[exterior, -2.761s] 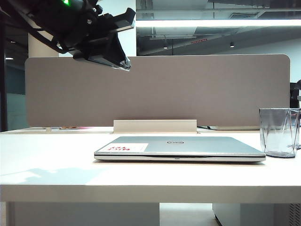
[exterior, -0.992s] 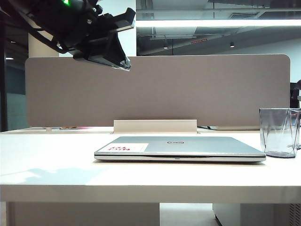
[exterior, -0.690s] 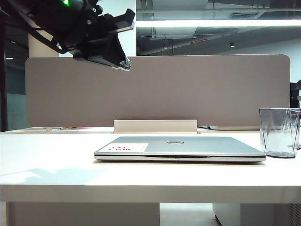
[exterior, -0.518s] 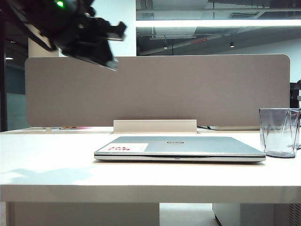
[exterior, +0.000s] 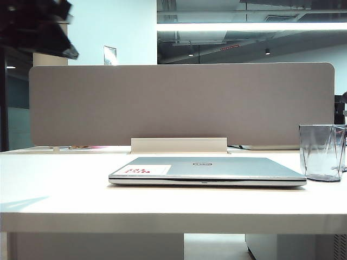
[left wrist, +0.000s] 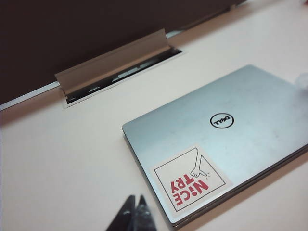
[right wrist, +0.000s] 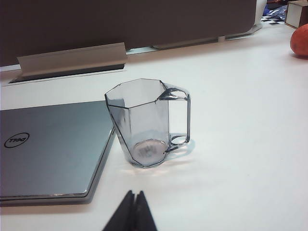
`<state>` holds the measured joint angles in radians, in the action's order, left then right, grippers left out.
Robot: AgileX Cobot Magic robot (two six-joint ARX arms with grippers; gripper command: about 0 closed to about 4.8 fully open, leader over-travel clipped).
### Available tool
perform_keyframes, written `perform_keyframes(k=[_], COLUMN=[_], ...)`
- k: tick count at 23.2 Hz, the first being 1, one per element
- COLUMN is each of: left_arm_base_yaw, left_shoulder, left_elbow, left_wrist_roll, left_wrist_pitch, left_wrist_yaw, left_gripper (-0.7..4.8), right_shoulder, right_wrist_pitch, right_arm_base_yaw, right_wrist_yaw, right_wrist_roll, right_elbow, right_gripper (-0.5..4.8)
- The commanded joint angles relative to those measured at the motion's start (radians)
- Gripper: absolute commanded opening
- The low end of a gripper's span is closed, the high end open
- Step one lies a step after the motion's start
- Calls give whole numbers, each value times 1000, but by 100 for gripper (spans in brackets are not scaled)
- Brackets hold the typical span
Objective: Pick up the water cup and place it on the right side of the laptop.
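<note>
Lid logo: you can read "DELL" in a ring on the laptop [left wrist: 226, 139] lid — clearest in the left wrist view, near the middle of the frame.
Same logo, right wrist view: you see it at the left edge of the frame on the lid [right wrist: 48, 149], fully in view.
Sticker: white sticker [left wrist: 191, 182] with red letters "NiCE TRY" — it sits on the lid's corner, lower middle of the left wrist frame.
Sticker, exterior view: you see only red marks, too small to read.
</note>
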<state>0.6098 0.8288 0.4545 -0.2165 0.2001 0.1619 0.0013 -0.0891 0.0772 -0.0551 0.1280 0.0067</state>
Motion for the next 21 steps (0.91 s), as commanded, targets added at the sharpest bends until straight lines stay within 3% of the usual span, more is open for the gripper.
perform_keyframes(k=[1, 4, 9, 17, 21], left_arm_base_yaw=[-44, -65, -105, -323, -401], left_shoulder=[-49, -90, -180, -402, -502], left_elbow=[-52, -103, -208, -309, -309], left_wrist_roll=[89, 151, 154, 154, 209], left_wrist_pitch=[34, 34, 93, 53, -23], left_wrist_yaw=[-54, -53, -49, -54, -54], left_gripper=[-6, -6, -6, -6, -6], right_shoulder=[-2, -2, -2, -2, -2], right_wrist_pitch=[10, 10, 10, 10, 10], right_arm_base_yaw=[0, 0, 0, 0, 0], right_wrist_yaw=[5, 5, 5, 5, 5], right_wrist_roll=[3, 3, 3, 3, 3], right_elbow=[-6, -6, -6, -6, -6], right_gripper=[-4, -4, -5, -4, -4])
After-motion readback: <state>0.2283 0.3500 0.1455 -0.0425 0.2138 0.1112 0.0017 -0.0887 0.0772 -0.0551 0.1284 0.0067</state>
